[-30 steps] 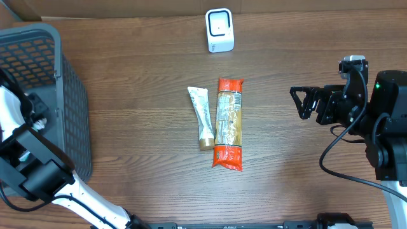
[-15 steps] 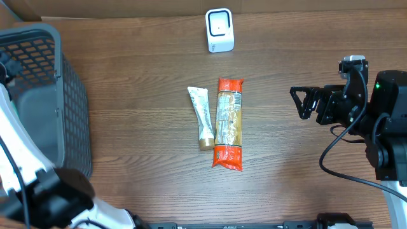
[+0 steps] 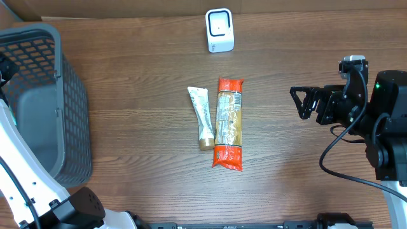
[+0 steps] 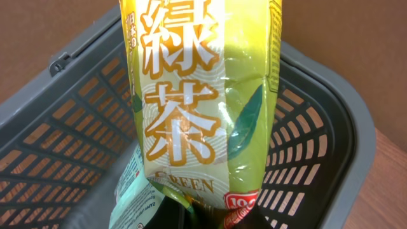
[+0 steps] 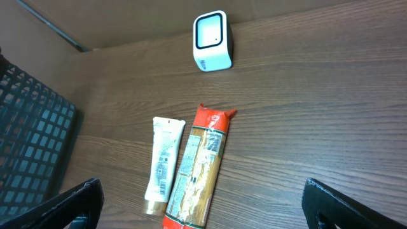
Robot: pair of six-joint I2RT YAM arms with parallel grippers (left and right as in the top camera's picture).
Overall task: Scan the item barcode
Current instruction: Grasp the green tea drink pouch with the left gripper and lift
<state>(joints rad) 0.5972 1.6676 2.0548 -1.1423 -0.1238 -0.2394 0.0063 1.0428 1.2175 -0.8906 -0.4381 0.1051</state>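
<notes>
Table (image 3: 140,70): brown wood grain, with a cardboard wall along the top edge of my overhead frame.
Green tea pack (image 4: 203,95): fills the middle of my left wrist view, hanging over the grey basket (image 4: 331,114). Its long axis runs top to bottom of that frame, and the lettering reads downward to "GREEN" near the lower end. I see no barcode on this face.
Left gripper: clenched and grasping the green tea pack. The fingertips show at the bottom edge of the wrist view.
Overhead only: the left arm (image 3: 19,165) leaves the frame at the far left edge, so I cannot find the pack from above.
Left wrist only: a pale packet (image 4: 137,191) lies inside the basket, below the pack.
Right gripper (image 3: 297,103): released, fingers spread wide and empty, at the right of the overhead frame, tips toward the centre.
Scanner (image 3: 220,30): white, at top centre, well apart from both arms.
Centre: an orange-ended pasta packet (image 3: 229,123) and a tube (image 3: 203,117) just beside it on its left, both lengthwise top to bottom.
Room: bare wood lies between the basket wall and the tube, and between the pasta packet and the right gripper.
</notes>
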